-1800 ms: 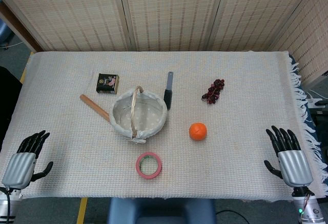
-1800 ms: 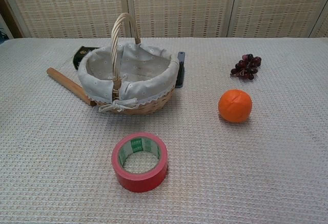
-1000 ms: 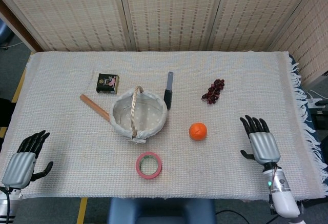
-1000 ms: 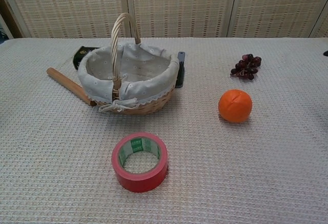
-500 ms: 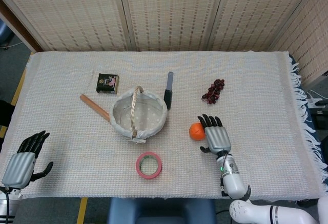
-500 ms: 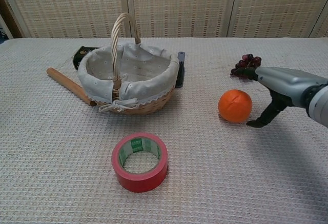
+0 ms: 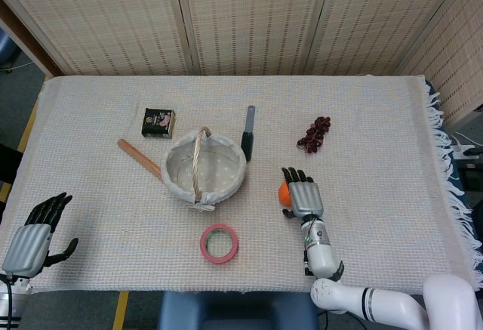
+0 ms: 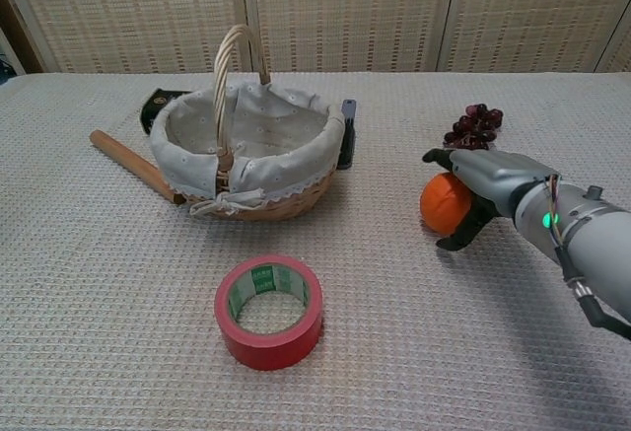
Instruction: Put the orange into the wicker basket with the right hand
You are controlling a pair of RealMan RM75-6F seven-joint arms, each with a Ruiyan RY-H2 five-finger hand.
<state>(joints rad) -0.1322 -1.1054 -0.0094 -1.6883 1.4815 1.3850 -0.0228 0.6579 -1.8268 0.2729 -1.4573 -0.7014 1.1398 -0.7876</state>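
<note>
The orange [image 7: 283, 191] lies on the cloth to the right of the wicker basket [image 7: 226, 149], mostly covered from above. My right hand [image 7: 304, 194] lies at the right side of the orange with its fingers pointing forward past it. In the chest view the orange [image 8: 441, 204] shows beside the right hand [image 8: 493, 179], thumb low at its front side, fingers not wrapped around it. The basket [image 8: 325, 130] has a white lining and an upright handle, and nothing shows inside it. My left hand [image 7: 34, 232] rests open at the near left corner, holding nothing.
A red tape roll [image 7: 219, 243] lies in front of the basket. A bunch of dark grapes [image 7: 314, 134] sits behind the orange. A dark-handled tool [image 7: 247, 134], a wooden stick [image 7: 138, 158] and a small dark box [image 7: 158, 122] lie around the basket.
My right hand has swept in from the near right edge leftward and now lies at the right side of the orange. The orange, basket and left hand have stayed put.
</note>
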